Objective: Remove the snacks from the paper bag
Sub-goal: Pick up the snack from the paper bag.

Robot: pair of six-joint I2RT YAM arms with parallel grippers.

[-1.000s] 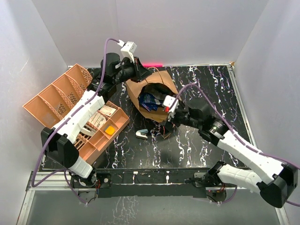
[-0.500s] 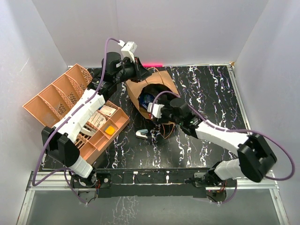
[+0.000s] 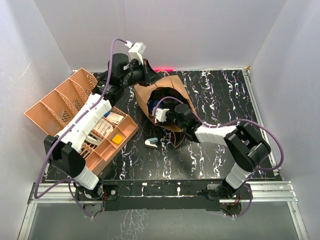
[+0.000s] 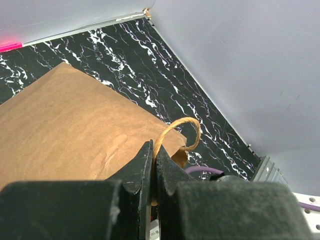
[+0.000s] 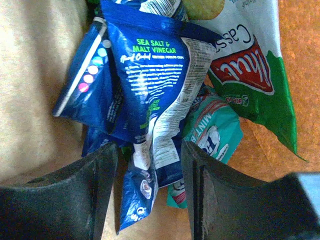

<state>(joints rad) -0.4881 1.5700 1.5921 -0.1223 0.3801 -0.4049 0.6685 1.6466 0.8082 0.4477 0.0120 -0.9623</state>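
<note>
Brown paper bag (image 3: 172, 87) at twelve o'clock: left gripper (image 4: 153, 155) pinches its handle (image 4: 182, 131), right gripper (image 5: 148, 152) straddles a dark blue packet (image 5: 150, 75) inside, not yet gripping it.

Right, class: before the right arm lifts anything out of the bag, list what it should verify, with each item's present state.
1. Left gripper pinching the handle of the paper bag: ok.
2. Right gripper inside the bag mouth: ok.
3. Dark blue packet between its jaws: ok.
4. Jaws firmly clamped on that packet: not yet.
5. Green packet outside the jaws: ok.
</note>
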